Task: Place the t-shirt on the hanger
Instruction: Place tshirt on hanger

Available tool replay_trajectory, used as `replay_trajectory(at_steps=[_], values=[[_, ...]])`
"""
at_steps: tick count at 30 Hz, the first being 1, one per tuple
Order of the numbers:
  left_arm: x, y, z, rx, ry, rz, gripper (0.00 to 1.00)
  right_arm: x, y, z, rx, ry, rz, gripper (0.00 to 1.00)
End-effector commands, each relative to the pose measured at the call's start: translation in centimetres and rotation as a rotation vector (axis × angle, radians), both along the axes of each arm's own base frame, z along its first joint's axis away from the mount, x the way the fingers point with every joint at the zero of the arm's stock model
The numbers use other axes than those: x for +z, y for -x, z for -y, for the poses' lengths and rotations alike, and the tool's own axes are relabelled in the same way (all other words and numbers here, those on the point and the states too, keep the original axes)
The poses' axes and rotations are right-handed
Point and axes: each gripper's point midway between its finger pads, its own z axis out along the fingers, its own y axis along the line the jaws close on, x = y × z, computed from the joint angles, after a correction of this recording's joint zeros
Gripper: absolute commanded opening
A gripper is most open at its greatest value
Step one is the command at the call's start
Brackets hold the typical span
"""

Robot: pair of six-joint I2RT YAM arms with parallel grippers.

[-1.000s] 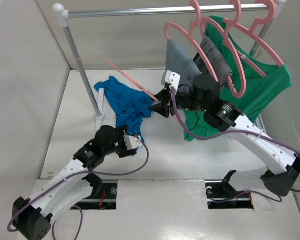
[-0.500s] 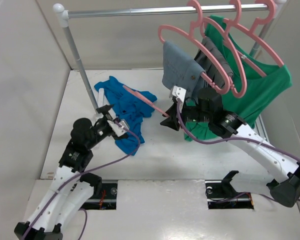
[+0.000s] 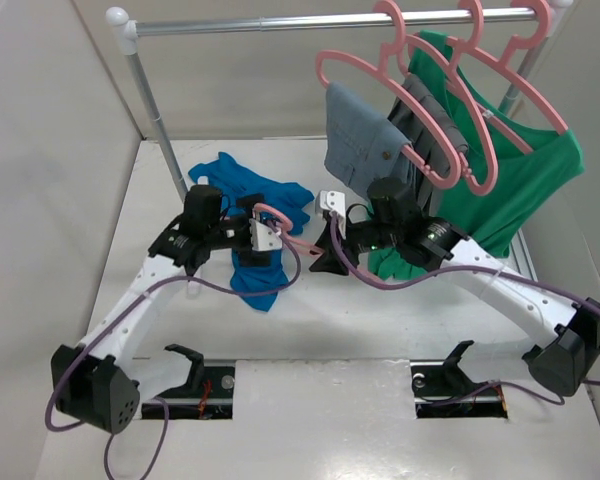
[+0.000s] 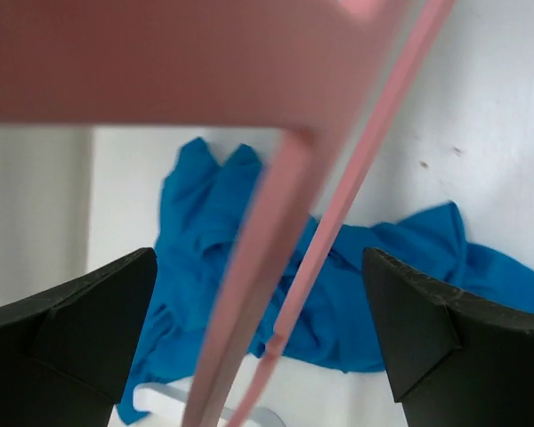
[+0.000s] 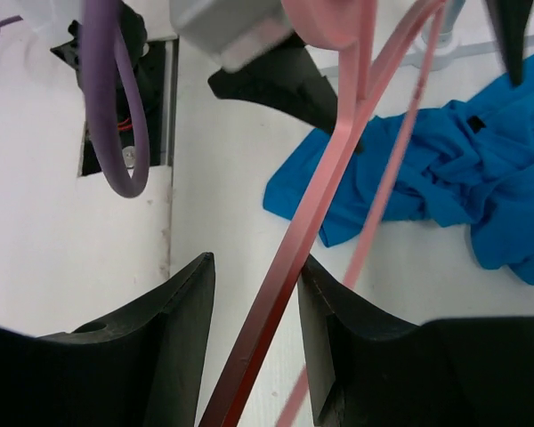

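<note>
Blue t-shirt (image 3: 238,185) on white table (image 3: 380,312)

Plain bright blue t-shirt (image 3: 238,183); pink hanger (image 5: 325,187); other hangers (image 3: 487,165) pink too; plain green shirt (image 3: 535,175); grey-blue trousers (image 3: 355,150); white counter (image 3: 380,320); purple cables (image 5: 102,89); silver rail (image 3: 280,22).

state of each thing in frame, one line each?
t-shirt: crumpled on table, not hung.
hanger: off rail, held by right end effector.
right end effector: shut on hanger.
left end effector: open, straddling hanger.
green shirt: hung on rail.
grey trousers: hung on rail.

Bright, even light; near hanger (image 4: 265,231) blurred.
</note>
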Motion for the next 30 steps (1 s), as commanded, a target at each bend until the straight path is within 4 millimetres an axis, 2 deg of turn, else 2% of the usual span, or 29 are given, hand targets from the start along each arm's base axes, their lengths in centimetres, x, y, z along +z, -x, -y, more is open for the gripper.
replay_trajectory(at_steps=[1,2,4,5,6,9,10,11,12,13,14,15,16,19,20,22,24,26,29,30], values=[[0.4,1.1,0.7,-0.138,-0.051,-0.008,0.97,5.4,0.6,-0.4,0.051,-0.119,0.144,0.0],[-0.4,1.3,0.6,-0.15,-0.07,-0.026,0.83,6.0,0.6,-0.4,0.05,-0.135,0.161,0.0],[-0.7,1.8,0.7,-0.184,-0.079,-0.056,0.55,6.3,0.3,-0.3,0.032,-0.135,0.173,0.0],[-0.6,1.7,0.8,-0.185,-0.081,-0.062,0.37,6.1,0.4,-0.4,0.03,-0.126,0.169,0.0],[-0.6,1.7,0.8,-0.185,-0.081,-0.062,0.0,6.0,-0.2,-0.3,-0.002,-0.116,0.178,0.0],[0.5,1.8,0.7,-0.175,-0.064,-0.034,0.0,5.2,-1.6,0.2,-0.079,-0.063,0.186,0.03],[0.8,1.8,0.7,-0.185,-0.069,-0.008,0.0,4.2,-2.8,0.3,-0.151,-0.017,0.197,0.13],[0.9,2.1,0.6,-0.196,-0.078,0.0,0.0,5.1,-3.4,0.2,-0.18,-0.013,0.229,0.26],[1.1,2.4,0.5,-0.206,-0.083,0.028,0.0,4.4,-4.6,0.4,-0.225,0.038,0.24,0.45],[1.3,2.6,0.4,-0.214,-0.088,0.04,0.0,4.6,-4.8,0.1,-0.225,0.05,0.256,0.51],[1.3,2.6,0.4,-0.22,-0.092,0.049,0.0,4.8,-5.4,0.1,-0.237,0.064,0.271,0.65],[1.7,2.7,0.3,-0.219,-0.089,0.063,0.0,5.4,-5.5,-1.0,-0.223,0.067,0.29,0.8],[1.5,2.9,0.3,-0.22,-0.091,0.054,0.0,5.3,-5.7,-1.2,-0.218,0.092,0.309,1.0],[1.4,3.0,0.2,-0.236,-0.112,0.029,0.0,5.7,-6.5,-2.6,-0.226,0.119,0.344,1.0],[1.3,3.2,0.1,-0.236,-0.114,0.018,0.0,5.3,-6.6,-2.8,-0.224,0.127,0.339,0.99],[1.2,3.3,0.1,-0.242,-0.122,0.008,0.0,5.9,-6.7,-3.8,-0.21,0.113,0.378,0.95],[1.4,3.4,0.1,-0.242,-0.119,0.016,0.0,5.7,-6.8,-4.0,-0.202,0.125,0.385,0.9],[1.4,3.4,0.0,-0.235,-0.115,0.005,0.0,5.5,-6.6,-4.0,-0.185,0.13,0.389,0.9],[1.6,3.6,0.0,-0.229,-0.11,0.005,0.0,5.2,-5.6,-4.5,-0.111,0.115,0.386,0.76],[1.6,3.6,0.0,-0.229,-0.11,0.006,0.0,5.2,-5.5,-4.6,-0.098,0.112,0.391,0.59]])
